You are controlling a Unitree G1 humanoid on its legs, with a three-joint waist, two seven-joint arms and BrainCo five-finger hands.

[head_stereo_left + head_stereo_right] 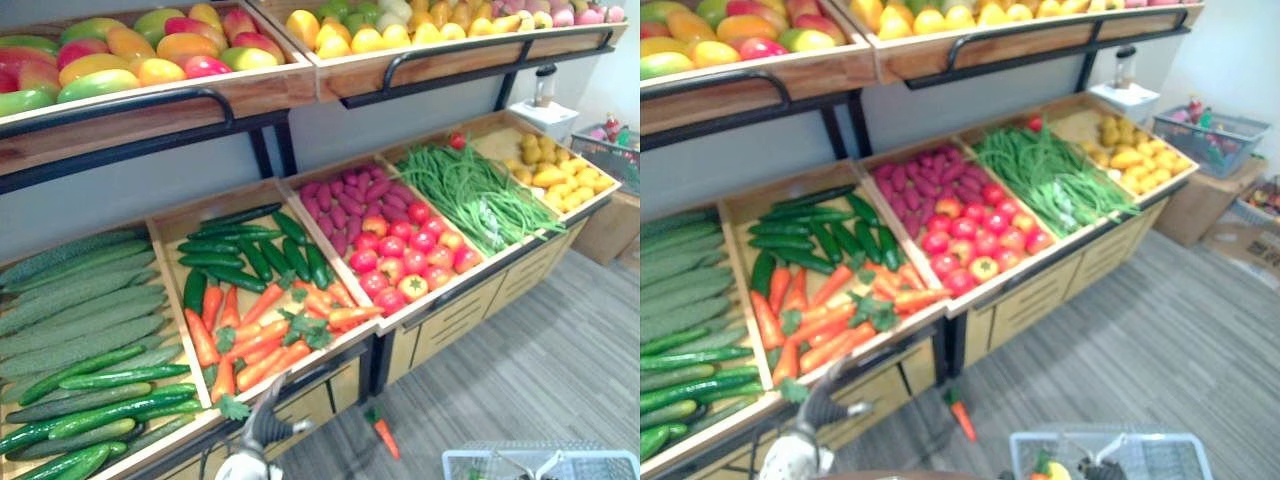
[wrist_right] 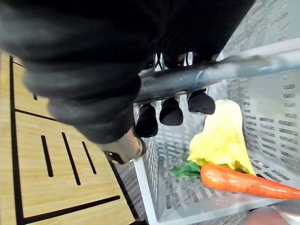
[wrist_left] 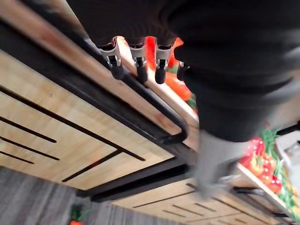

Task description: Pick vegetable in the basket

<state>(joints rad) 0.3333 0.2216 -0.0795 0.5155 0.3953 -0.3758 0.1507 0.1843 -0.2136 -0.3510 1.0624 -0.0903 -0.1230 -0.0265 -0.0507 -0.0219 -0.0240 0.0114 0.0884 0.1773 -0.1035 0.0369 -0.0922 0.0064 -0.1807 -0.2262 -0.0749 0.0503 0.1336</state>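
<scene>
1. left eye view: a wooden display stand (image 1: 455,318) holds produce in side-by-side bins. the carrots (image 1: 255,338) lie in a bin below a row of dark cucumbers (image 1: 250,255). the left hand (image 1: 262,415) is raised at the bottom edge, just under the front of the carrot bin, and carries nothing.
2. right eye view: to the right of the carrot bin sit red tomatoes (image 1: 975,235), then a heap of green beans (image 1: 1050,175). a loose carrot (image 1: 962,420) lies on the grey floor (image 1: 1160,340) in front of the stand, between the left hand and the white basket (image 1: 1100,437). the basket is at the bottom edge, well apart from the bins.
3. left wrist view: the left hand's fingers (image 3: 138,61) are relaxed and apart, with nothing between them. their dark tips are just beside the stand's black rail (image 3: 154,105), and i cannot tell whether they touch it. orange carrots show past the fingers above the rail, and pale drawer fronts (image 3: 56,140) sit below it.
4. right wrist view: the right hand (image 2: 169,111) has its fingers curled round the basket's metal handle (image 2: 220,72), clamped on it. inside the basket, a leafy-topped carrot (image 2: 243,183) lies on the slotted bottom. a yellow vegetable (image 2: 222,140) rests just beside it, touching its green end.
</scene>
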